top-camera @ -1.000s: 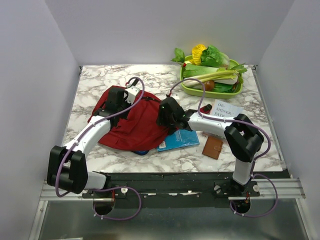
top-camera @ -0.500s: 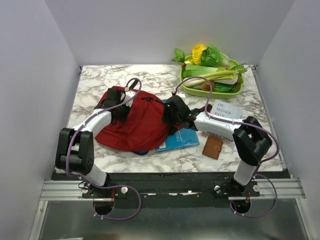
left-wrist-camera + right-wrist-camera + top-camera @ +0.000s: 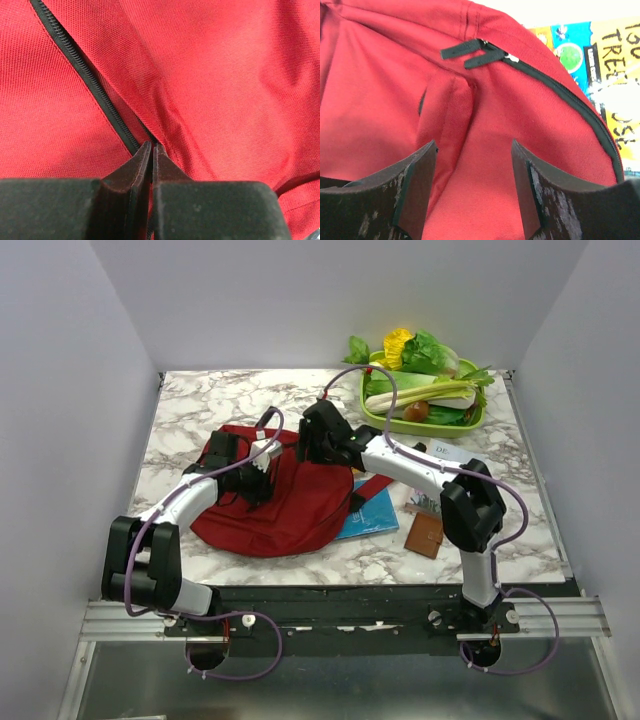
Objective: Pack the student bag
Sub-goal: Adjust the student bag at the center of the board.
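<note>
A marbled desk (image 3: 200, 405) carries a red backpack (image 3: 290, 512), blue book (image 3: 374, 521), brown wallet (image 3: 425, 536), printed sheet (image 3: 452, 452) and green vegetable tray (image 3: 395, 427).

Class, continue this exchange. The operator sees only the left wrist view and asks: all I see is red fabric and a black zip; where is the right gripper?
Observer: The right gripper is open over the student bag, facing two black zip pulls.
Operator: What lies beside the bag?
Observer: A blue book pokes out from under it on the right arm's side.
Operator: Anything farther back?
Observer: A green tray of vegetables.
</note>
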Controlling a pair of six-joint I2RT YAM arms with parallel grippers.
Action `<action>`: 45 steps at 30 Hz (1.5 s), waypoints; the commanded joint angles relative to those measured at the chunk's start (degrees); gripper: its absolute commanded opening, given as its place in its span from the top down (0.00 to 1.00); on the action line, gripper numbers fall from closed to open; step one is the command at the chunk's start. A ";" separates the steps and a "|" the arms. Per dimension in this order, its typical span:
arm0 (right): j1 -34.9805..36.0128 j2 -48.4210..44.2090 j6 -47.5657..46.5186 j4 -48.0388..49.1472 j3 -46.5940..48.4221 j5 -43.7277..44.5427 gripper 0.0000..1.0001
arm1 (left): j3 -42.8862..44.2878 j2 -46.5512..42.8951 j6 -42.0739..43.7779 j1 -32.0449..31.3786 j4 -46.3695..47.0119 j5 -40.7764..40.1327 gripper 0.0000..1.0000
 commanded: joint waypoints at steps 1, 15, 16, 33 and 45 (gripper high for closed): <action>0.98 1.82 1.34 -5.53 0.88 -2.08 0.30 | -0.77 -2.24 -3.45 -0.15 0.17 5.49 0.86; 5.20 2.44 2.04 -3.52 0.79 -4.97 0.29 | -5.60 -5.22 -6.89 -0.06 6.95 -2.07 0.69; 5.11 2.79 1.96 -2.99 0.88 -5.59 0.29 | -5.69 -5.57 -6.80 -0.06 7.04 -2.34 0.68; 7.22 5.00 1.51 -1.94 2.82 -6.83 0.32 | -7.10 -5.05 -9.53 0.20 11.79 -1.46 0.68; 7.13 5.78 1.87 0.00 2.81 -7.53 0.33 | -6.84 -3.82 -9.00 0.11 12.84 -0.93 0.68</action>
